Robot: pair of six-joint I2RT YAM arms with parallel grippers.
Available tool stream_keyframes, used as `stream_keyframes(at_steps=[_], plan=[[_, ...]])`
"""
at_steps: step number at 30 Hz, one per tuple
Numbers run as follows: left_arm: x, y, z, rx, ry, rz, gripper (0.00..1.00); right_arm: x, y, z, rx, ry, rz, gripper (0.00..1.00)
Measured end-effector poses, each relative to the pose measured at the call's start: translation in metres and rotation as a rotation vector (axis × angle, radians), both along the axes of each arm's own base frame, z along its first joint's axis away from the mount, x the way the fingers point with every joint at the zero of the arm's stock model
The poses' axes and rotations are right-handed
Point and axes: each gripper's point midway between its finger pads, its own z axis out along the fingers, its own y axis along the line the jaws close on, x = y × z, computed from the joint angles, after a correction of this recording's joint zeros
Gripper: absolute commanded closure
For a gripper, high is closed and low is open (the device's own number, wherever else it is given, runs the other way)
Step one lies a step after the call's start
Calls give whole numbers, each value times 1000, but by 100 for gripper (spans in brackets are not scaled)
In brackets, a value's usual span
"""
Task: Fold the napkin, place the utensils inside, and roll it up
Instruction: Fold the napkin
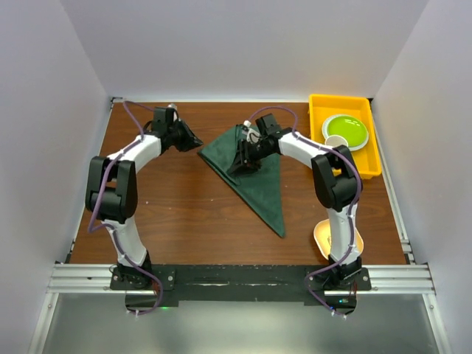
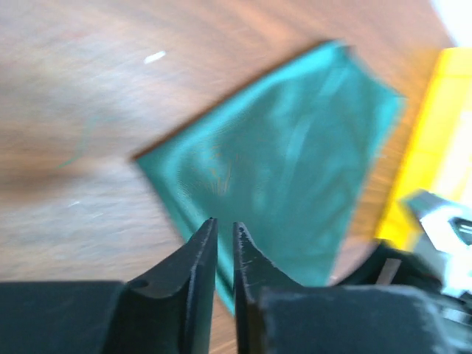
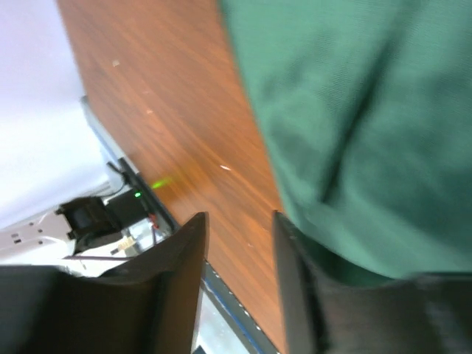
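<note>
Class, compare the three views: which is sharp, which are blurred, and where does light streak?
Top external: sharp, evenly lit, napkin clear. Left wrist: napkin and yellow tray motion-blurred. Right wrist: napkin and table smeared, green light streaked.

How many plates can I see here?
2. A green plate in the yellow tray, far right; an orange plate by the right arm's base, partly behind the arm. More could be hidden.
</note>
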Motion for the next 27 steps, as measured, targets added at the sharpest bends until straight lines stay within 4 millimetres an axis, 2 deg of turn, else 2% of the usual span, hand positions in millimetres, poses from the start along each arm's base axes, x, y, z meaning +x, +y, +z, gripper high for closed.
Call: stream_keyframes(at_steps=[3, 5, 11, 15, 23, 27], plan=[[4, -13, 16, -55, -75, -38, 89, -1, 18, 3, 40, -11, 11, 73], [5, -21, 12, -83, -79, -63, 89, -3, 22, 4, 50, -19, 22, 73], [4, -36, -37, -130, -3, -110, 90, 3, 18, -4, 50, -26, 21, 74], [-1, -37, -56, -127, 42, -133, 90, 3, 12, -20, 34, -1, 18, 74], [-1, -35, -58, -91, 51, -179, 90, -16, 4, -52, 8, 68, 20, 75], [2, -32, -57, -59, 47, -202, 80, -19, 5, -51, 23, 81, 28, 75]])
